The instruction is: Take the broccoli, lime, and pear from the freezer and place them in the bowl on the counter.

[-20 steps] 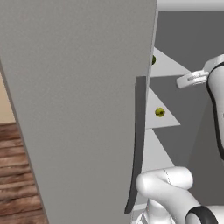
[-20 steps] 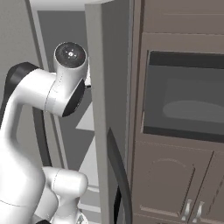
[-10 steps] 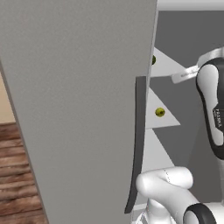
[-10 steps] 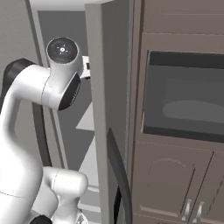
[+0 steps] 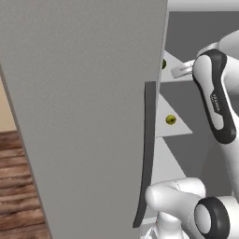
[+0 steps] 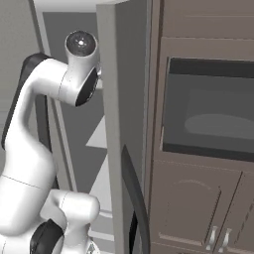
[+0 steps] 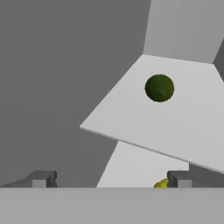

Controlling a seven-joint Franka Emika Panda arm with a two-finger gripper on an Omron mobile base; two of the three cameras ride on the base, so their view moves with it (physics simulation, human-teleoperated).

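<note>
The freezer (image 5: 186, 32) stands open with pale shelves inside. The dark green lime (image 7: 159, 88) lies on the upper shelf (image 7: 183, 127), ahead of my gripper (image 7: 109, 181) and to its right; the lime (image 5: 163, 64) also peeks past the door's edge. My gripper is open, nothing between its fingertips (image 7: 41, 179). On the shelf below lies a small yellow-green piece (image 5: 171, 120), pear or broccoli, I cannot tell which; the right fingertip half hides that piece (image 7: 161, 183). My white hand (image 5: 181, 71) reaches in at the upper shelf's height. The bowl and counter are out of view.
The broad grey freezer door (image 5: 84, 116) with its dark curved handle (image 5: 145, 154) fills the left. A second grey door panel (image 6: 111, 124) with a handle (image 6: 135, 193) stands to the arm's right. Beyond are dark brown cabinets with a built-in oven (image 6: 208, 114). Wood floor (image 5: 18, 186) lies low left.
The arm has swung further into the freezer opening; its forearm now stands upright by the shelves and the hand has moved up and inward. The gripper stays open.
</note>
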